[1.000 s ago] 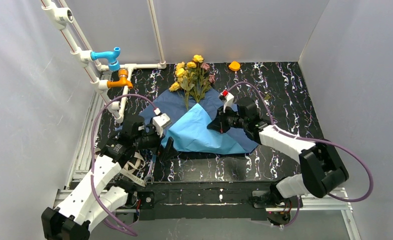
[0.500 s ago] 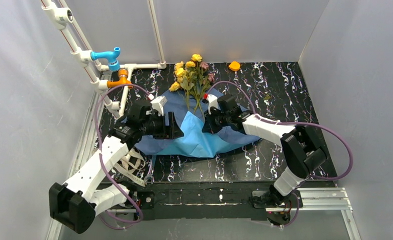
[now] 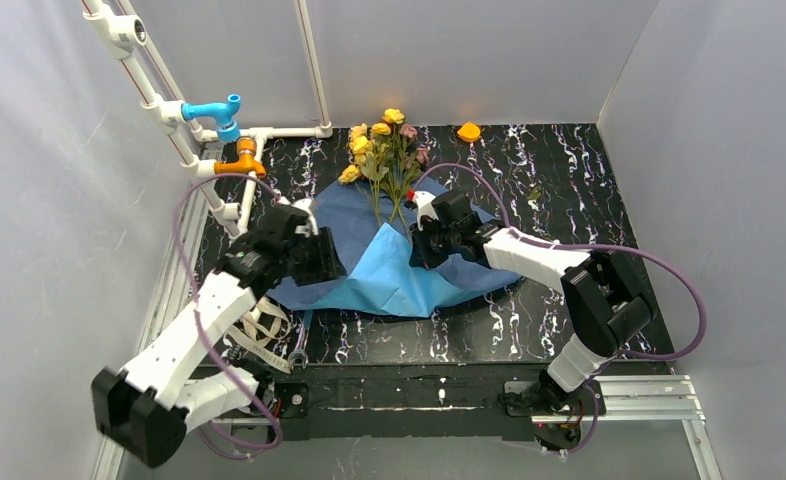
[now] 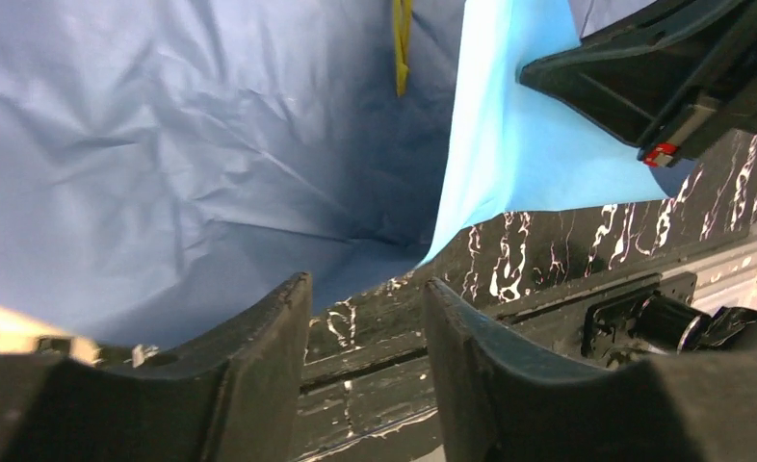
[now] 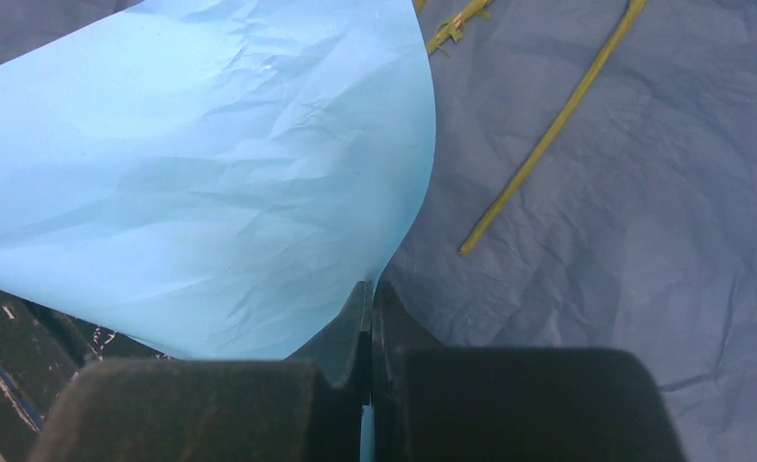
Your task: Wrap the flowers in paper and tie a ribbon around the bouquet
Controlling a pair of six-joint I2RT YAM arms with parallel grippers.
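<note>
Three pale walls [image 3: 469,50] box the scene in, and up the left one run white pipes [image 3: 159,100] with a blue fitting [image 3: 214,110] and an orange one [image 3: 244,160]. Below them is the desk [image 3: 569,180], black and veined with white like marble.

Spread across its middle lies the paper [image 3: 389,275], big and creased. Its darker blue face lies flat, and a lighter blue flap is raised over the near half, peaked like a tent. Both arms lean in over it, one from each side. At the far end are the flowers [image 3: 384,150], yellow heads and a few dusky pink ones pointing at the back wall, thin stems running down onto the sheet.

Now the right claw [image 3: 431,250]: pressed tight together. Its wrist view shows the edge of the light flap caught between the two fingers [image 5: 346,337], with a stem [image 5: 548,135] lying loose on the dark paper beyond.

The left claw [image 3: 327,265] hovers well above the desk at the sheet's left side. Its jaws are partly apart with nothing between them, only black desk showing through the gap, and the paper's edge lies just past the tips.

Down by the left arm's base, off the paper, the beige ribbon [image 3: 259,335] lies in loose loops. Smallest of all is an orange lump [image 3: 468,131] by the back wall, well apart from the rest.
</note>
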